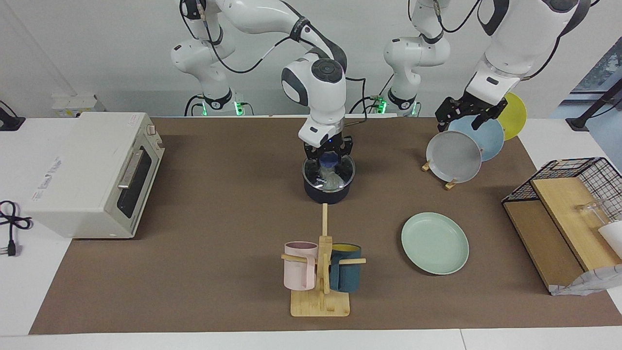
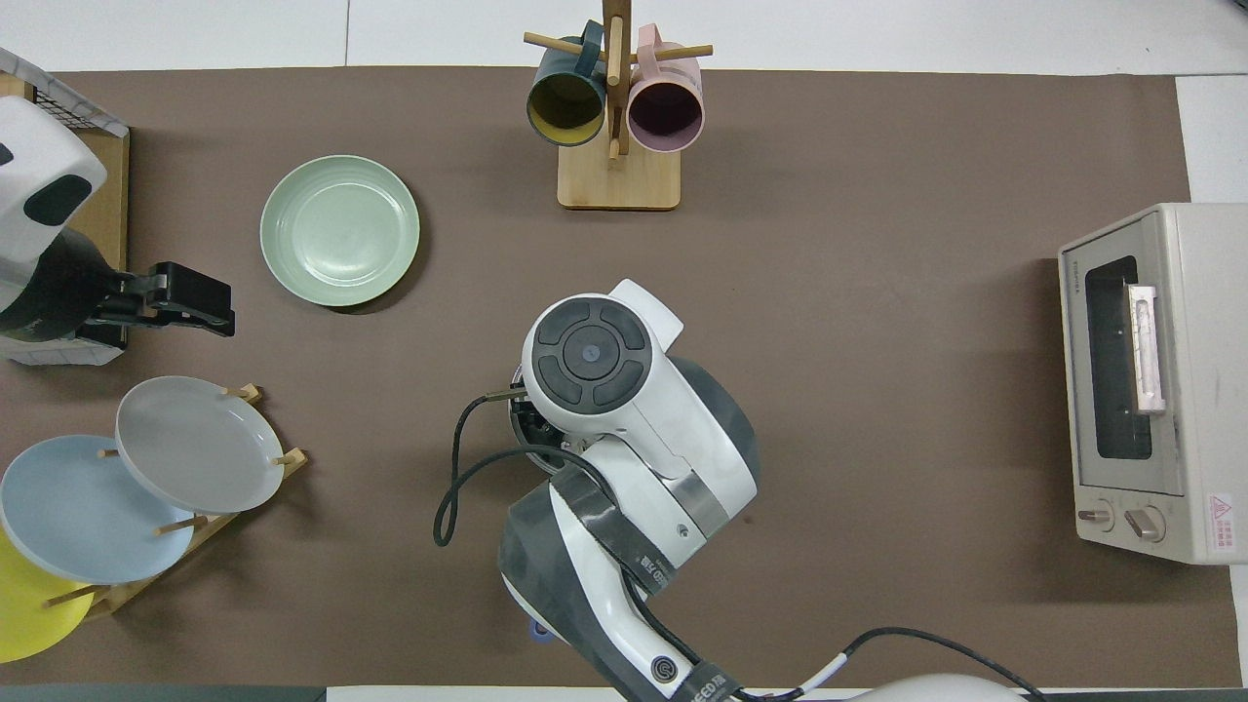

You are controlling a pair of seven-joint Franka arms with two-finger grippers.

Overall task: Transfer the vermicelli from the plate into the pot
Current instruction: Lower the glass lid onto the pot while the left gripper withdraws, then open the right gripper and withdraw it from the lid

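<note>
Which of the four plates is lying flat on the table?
The mint-green plate; the grey, light blue and yellow plates stand tilted in the wooden rack.

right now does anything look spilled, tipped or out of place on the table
Nothing stands out. The mint-green plate lies flat and bare, with no stray strands on the mat around it. The right gripper holds a clear glass lid on the pot. The left gripper waits over the plate rack.

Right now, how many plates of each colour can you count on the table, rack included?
Mint-green: 1, the plate, lying flat with nothing on it.
Grey: 1, grey plate, in the rack.
Light blue: 1, blue plate, in the rack.
Yellow: 1, yellow plate, in the rack.
Total: 4 plates.
</note>
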